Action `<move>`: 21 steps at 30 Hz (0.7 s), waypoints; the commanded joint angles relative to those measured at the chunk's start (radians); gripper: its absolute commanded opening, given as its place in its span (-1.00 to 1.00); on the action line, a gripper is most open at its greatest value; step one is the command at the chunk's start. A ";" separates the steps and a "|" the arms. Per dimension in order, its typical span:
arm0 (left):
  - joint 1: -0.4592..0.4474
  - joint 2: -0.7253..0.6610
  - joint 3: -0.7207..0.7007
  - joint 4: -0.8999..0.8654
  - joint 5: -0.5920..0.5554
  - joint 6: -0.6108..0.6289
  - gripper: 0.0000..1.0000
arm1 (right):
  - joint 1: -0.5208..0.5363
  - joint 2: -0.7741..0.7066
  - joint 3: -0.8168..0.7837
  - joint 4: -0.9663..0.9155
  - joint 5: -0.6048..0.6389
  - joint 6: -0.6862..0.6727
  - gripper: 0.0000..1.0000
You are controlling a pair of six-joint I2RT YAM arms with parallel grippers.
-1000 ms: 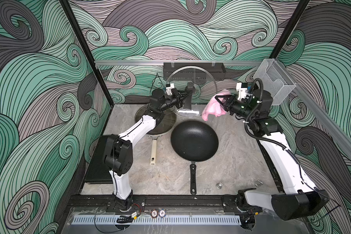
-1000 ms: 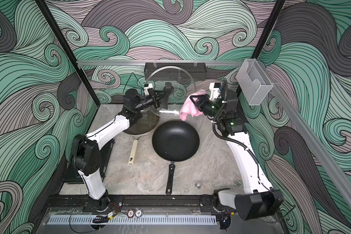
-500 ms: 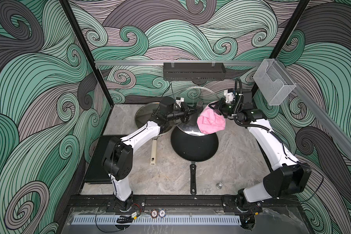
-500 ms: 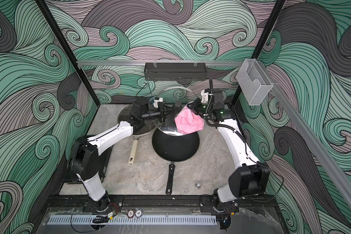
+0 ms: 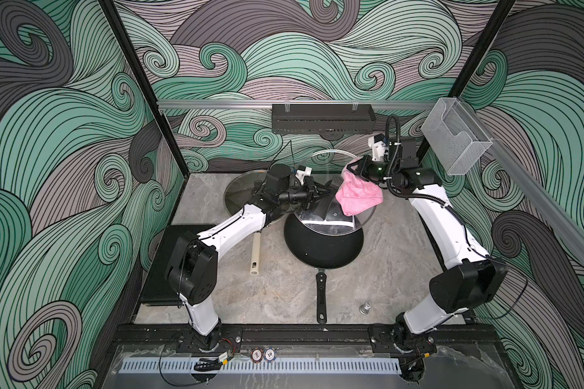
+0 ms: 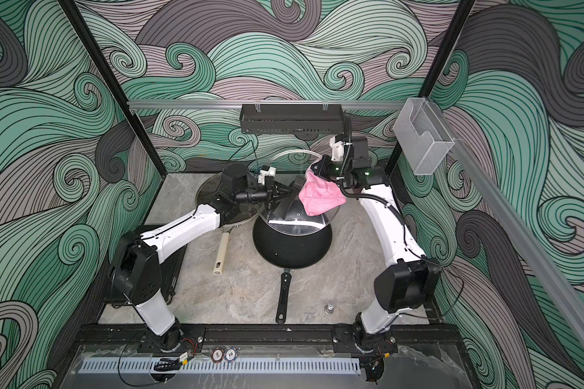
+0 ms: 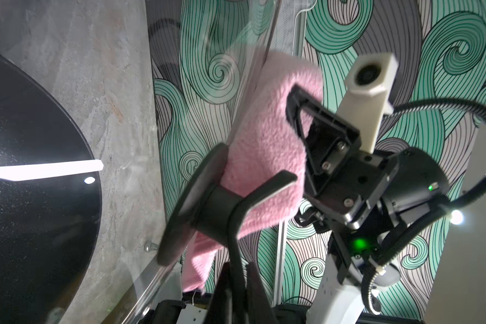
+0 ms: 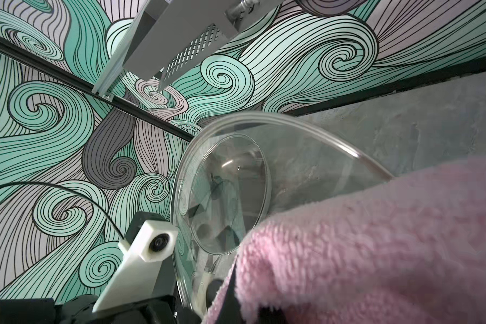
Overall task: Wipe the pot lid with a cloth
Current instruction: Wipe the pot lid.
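Within the last second the clear round glass pot lid point(image 5: 329, 220) has come down from up by the far wall and now hangs tilted over the black non-stick frying pan point(image 5: 321, 251). The soft pink terry cloth point(image 5: 358, 198) has moved in from the right onto the glass. I'd say the wiping is under way, with the cloth lying over the lid's far right part. The left gripper point(image 5: 319, 194) reaches in roughly level from the left, clamped on the lid's black knob point(image 7: 216, 207). The right gripper point(image 5: 354, 167) leans in from the far right, elbow bent and wrist raised, pinching a bunch of cloth near the rim.
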 commanded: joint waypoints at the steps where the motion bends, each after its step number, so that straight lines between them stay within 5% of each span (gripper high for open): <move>1: -0.028 -0.084 0.068 0.102 0.111 0.075 -1.00 | 0.022 0.048 0.044 -0.042 -0.042 -0.080 -1.00; 15: -0.054 -0.029 0.173 -0.016 0.203 0.168 -1.00 | 0.162 0.146 0.093 -0.049 -0.119 -0.109 -1.00; 21: -0.047 -0.048 0.172 -0.041 0.181 0.197 -1.00 | 0.140 0.109 0.054 -0.050 -0.021 -0.101 -1.00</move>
